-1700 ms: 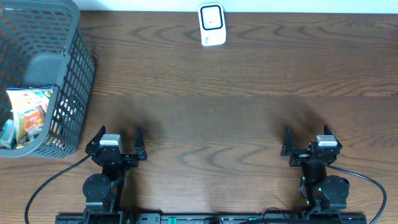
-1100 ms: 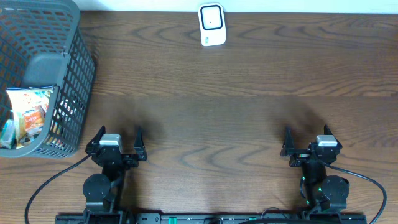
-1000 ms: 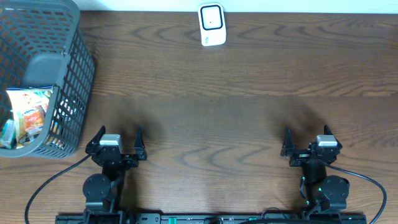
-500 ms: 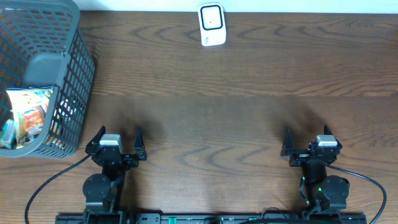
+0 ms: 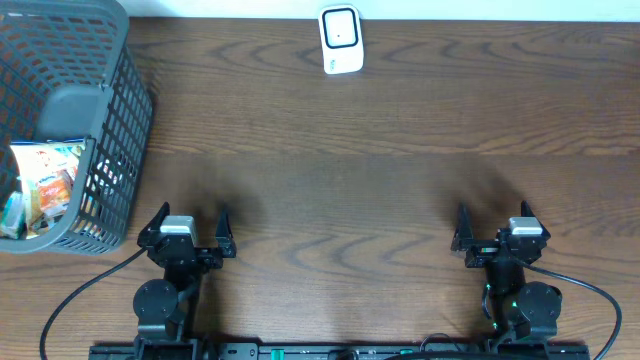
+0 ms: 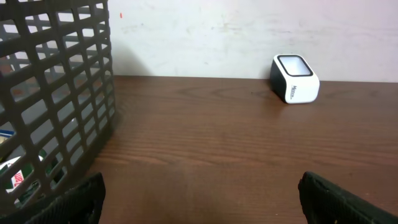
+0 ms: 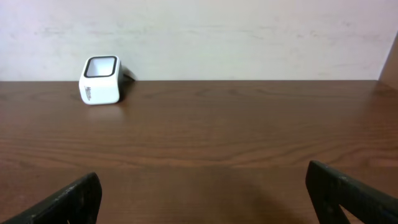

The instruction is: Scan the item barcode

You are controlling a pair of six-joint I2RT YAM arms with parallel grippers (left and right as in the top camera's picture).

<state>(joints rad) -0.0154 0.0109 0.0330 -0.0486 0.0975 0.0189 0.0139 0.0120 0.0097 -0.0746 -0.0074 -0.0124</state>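
While both arms are held up at the near edge of the table (image 5: pixel 350 170), I am holding nothing. The left gripper (image 5: pixel 191 215) is standing with its jaws spread wide and empty. The right gripper (image 5: pixel 492 214) is doing the same, wide and bare.

The item, a colourful snack packet (image 5: pixel 42 185), is lying inside the grey basket (image 5: pixel 125 100). That basket is sitting ahead and to the left of the left gripper, well apart from the right one. I am reading it as the pick bin, so the left arm is looking like the natural one to reach in.

The scanner (image 5: pixel 340 40) is standing far ahead of both grippers, roughly between them, with its window facing up. Either hand could be presenting a barcode there.

I am judging the task as just starting, with the jaws waiting open for the first pick.
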